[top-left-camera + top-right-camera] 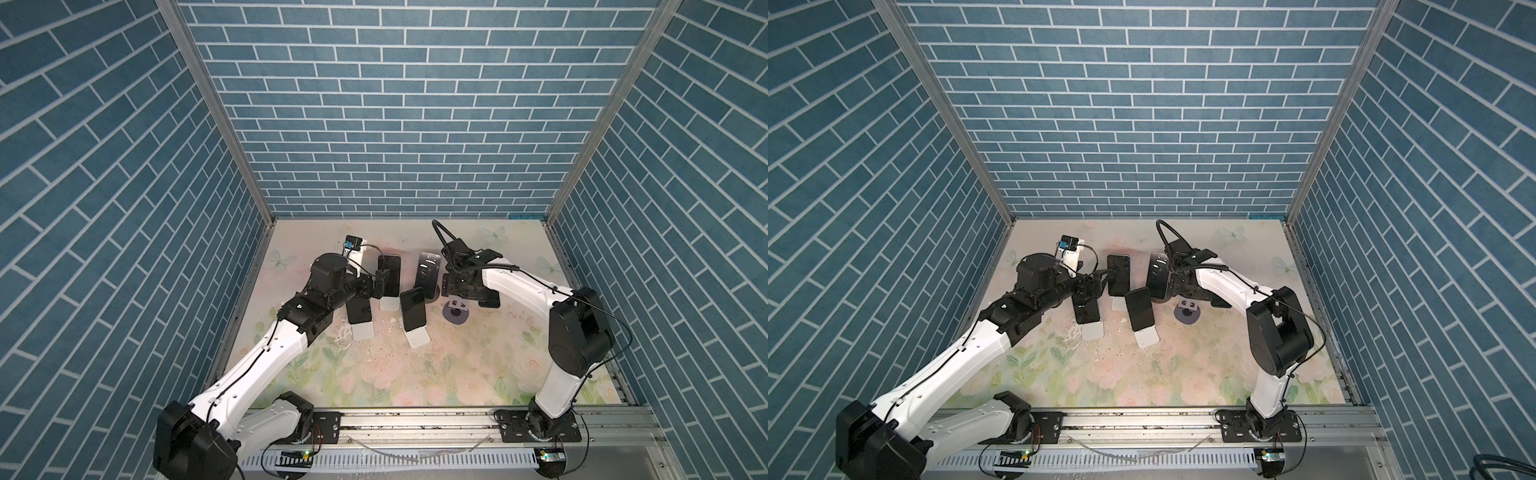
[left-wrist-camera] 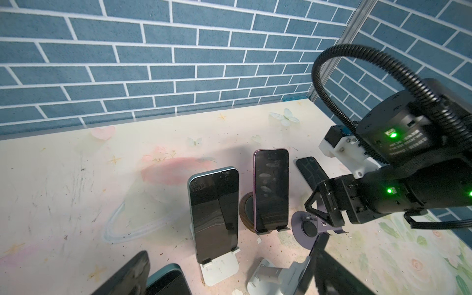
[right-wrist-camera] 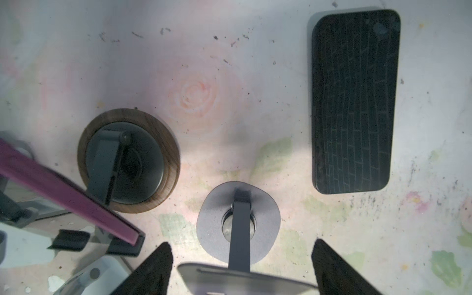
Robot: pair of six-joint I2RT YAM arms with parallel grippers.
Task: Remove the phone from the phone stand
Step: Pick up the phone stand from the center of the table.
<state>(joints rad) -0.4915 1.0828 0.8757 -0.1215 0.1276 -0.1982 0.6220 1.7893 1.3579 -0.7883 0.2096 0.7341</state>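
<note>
Several dark phones lean on stands. One (image 1: pixel 389 270) is on a white stand, and my left gripper (image 1: pixel 384 283) is open right beside it. Both fingers show in the left wrist view. A purple phone (image 2: pixel 270 189) leans on a wooden round stand (image 3: pixel 127 158). A black phone (image 3: pixel 355 102) lies flat on the table. My right gripper (image 3: pixel 241 242) hangs open over an empty grey round-based stand (image 3: pixel 209 222), with its fingers on either side of the stand's top plate and nothing held.
Two more phones (image 1: pixel 359 309) (image 1: pixel 413 309) lean on white stands (image 1: pixel 417 338) in front. The floral table top (image 1: pixel 415 374) is scuffed. Blue brick walls (image 1: pixel 395 124) close off three sides, and a metal rail (image 1: pixel 415 419) runs along the front.
</note>
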